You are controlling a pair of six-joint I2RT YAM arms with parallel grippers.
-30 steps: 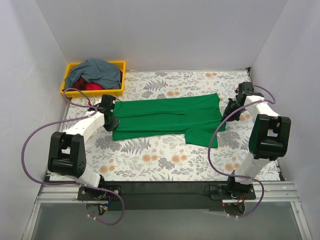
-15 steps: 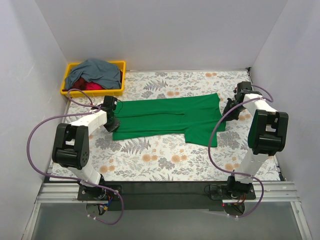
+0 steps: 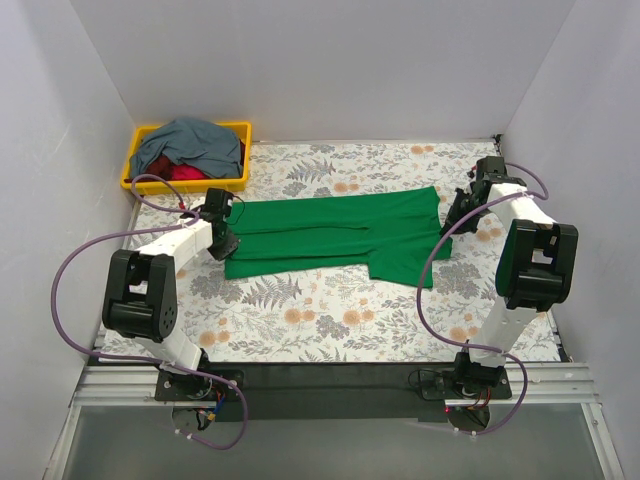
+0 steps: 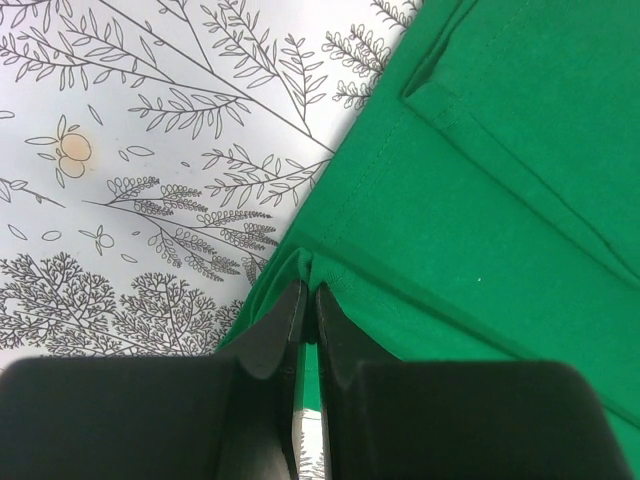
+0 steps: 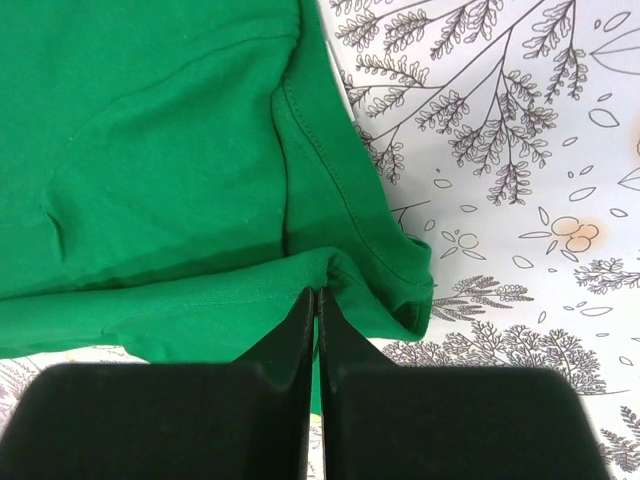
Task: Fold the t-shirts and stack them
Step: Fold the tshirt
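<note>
Top view. The green t-shirt (image 3: pixel 335 235) lies flat on the floral table (image 3: pixel 300 320), its long axis running from 9 o'clock to 3 o'clock, and one sleeve juts toward 5 o'clock at the right end. The left gripper (image 3: pixel 226 240) sits at the 9 o'clock end and the right gripper (image 3: pixel 452 222) at the 3 o'clock end, so each arm is nearest its own end of the cloth.

Wrist views. We see both pairs of jaws pressed together. Each nips a small pucker of green hem at its tips: the left at a straight edge, the right beside a rolled, stitched corner. We judge both to be clenched on the shirt.

Relation governing the next move. The two grasp points lie on one line along the long axis, with the whole garment stretched between them. We expect any fold to require both ends to travel together, toward 12 or 6 o'clock.

Background. The grey-blue t-shirt (image 3: pixel 190 143) and the red t-shirt (image 3: pixel 183 172) lie heaped in the yellow bin (image 3: pixel 185 184) at 10 o'clock, well apart from both grippers.
</note>
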